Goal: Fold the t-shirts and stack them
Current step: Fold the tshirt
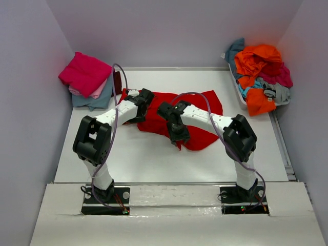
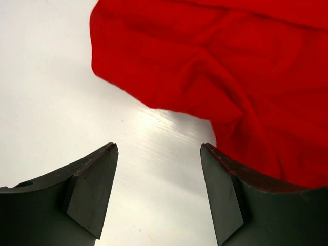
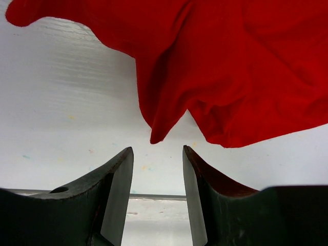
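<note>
A bright red t-shirt [image 1: 205, 104] lies crumpled and spread across the middle of the white table. My left gripper [image 1: 135, 117] hovers at its left edge, open and empty. In the left wrist view the red cloth [image 2: 220, 66] lies ahead and runs behind the right finger [image 2: 225, 195], with bare table between the left gripper's [image 2: 159, 149] fingertips. My right gripper [image 1: 179, 136] is at the shirt's near edge, open and empty. In the right wrist view a pointed fold of the shirt [image 3: 164, 123] lies just ahead of the right gripper's [image 3: 158, 150] tips.
A folded stack of t-shirts [image 1: 86, 73] sits at the back left, magenta on top, then pale pink and grey-blue. A white bin [image 1: 234, 86] at the back right holds a heap of orange, teal and grey shirts [image 1: 259, 64]. Walls enclose the table.
</note>
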Robot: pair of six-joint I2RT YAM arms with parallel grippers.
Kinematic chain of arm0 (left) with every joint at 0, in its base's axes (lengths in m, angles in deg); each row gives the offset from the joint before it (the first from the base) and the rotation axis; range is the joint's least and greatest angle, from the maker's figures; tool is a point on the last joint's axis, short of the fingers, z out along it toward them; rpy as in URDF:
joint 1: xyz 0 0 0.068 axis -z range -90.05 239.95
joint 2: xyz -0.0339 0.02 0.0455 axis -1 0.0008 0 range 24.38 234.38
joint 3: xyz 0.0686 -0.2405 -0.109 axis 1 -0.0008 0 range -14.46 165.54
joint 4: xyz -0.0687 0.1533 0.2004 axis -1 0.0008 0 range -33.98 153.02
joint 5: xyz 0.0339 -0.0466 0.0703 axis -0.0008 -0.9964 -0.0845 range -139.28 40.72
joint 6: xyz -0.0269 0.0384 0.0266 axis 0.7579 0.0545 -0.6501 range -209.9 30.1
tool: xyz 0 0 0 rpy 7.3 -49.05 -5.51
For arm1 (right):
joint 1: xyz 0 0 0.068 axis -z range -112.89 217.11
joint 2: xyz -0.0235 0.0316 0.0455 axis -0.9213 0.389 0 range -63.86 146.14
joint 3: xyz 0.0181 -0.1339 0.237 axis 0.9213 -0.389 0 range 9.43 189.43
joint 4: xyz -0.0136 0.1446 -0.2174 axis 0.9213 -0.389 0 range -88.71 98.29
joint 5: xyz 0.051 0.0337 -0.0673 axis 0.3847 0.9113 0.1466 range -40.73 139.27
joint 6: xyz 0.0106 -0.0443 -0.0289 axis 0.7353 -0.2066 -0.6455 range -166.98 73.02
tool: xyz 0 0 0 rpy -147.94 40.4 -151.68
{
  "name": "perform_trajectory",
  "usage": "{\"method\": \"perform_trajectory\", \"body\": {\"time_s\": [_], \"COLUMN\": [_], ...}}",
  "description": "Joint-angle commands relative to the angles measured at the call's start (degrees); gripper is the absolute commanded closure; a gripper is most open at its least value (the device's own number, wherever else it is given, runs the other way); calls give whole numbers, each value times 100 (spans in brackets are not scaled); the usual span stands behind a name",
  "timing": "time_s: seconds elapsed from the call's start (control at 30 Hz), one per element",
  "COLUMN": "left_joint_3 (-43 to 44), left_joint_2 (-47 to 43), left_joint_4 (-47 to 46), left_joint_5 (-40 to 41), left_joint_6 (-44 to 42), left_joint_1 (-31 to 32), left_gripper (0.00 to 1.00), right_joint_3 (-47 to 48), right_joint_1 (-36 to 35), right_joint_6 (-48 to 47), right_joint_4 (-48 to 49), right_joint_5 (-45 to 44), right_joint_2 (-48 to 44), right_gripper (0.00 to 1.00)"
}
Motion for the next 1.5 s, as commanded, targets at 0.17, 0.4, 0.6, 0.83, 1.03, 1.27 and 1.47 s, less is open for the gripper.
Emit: {"method": "perform_trajectory", "body": {"time_s": [0.17,0.4,0.6,0.83,1.03,1.27,1.47], "left_joint_3": [-454,-429,-86,82,126,64,-24], "left_joint_2": [-334,-124,210,579,738,791,721], "left_joint_4": [-76,-357,-436,-638,-779,-919,-902], "left_joint_5": [-161,-258,-223,-380,-548,-644,-627], "left_joint_6": [291,142,36,-122,-201,-236,-158], "left_joint_1": [-496,-777,-777,-830,-830,-830,-830], "left_gripper": [22,22,23,26,29,53,94], "right_joint_3": [-88,-132,-149,-149,-158,-141,-176], "right_joint_1": [-60,-60,-60,-60,-60,-60,-60], "right_joint_6": [-72,-72,-64,-46,-46,-37,-29], "right_joint_4": [210,193,166,158,131,122,122], "right_joint_5": [71,45,-8,10,-17,-34,-52], "right_joint_2": [-59,-103,-121,-112,-112,-86,-94], "right_gripper": [51,51,51,51,51,51,51]}}
